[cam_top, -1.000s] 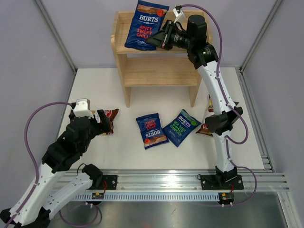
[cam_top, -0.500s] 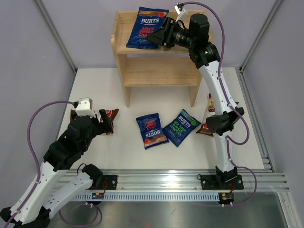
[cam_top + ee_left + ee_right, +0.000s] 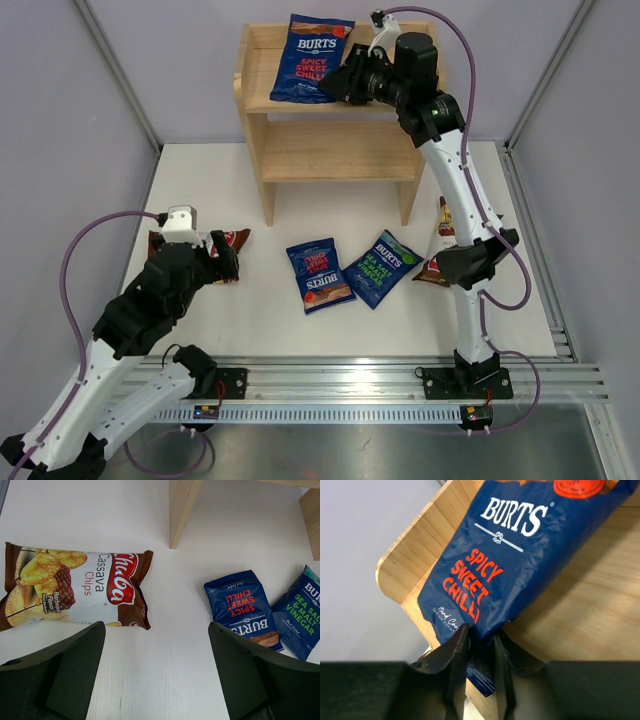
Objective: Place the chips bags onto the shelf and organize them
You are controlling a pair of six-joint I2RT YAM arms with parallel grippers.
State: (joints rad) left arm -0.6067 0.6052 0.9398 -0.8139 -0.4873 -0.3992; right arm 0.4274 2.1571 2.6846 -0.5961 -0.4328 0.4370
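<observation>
Bags (image 3: 320,275) look light, slippery, crushable; hold by a seam. Right gripper (image 3: 480,632) pinches the Burts bag (image 3: 510,570) on the far shelf (image 3: 580,605); left gripper (image 3: 156,630) gapes over the Chuba bag (image 3: 75,587).

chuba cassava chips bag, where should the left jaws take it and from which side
Probably mid-body across its short width, coming straight down. The Chuba cassava chips bag lies flat, long axis running jaw to jaw, so the open left gripper must turn to straddle it.
</observation>
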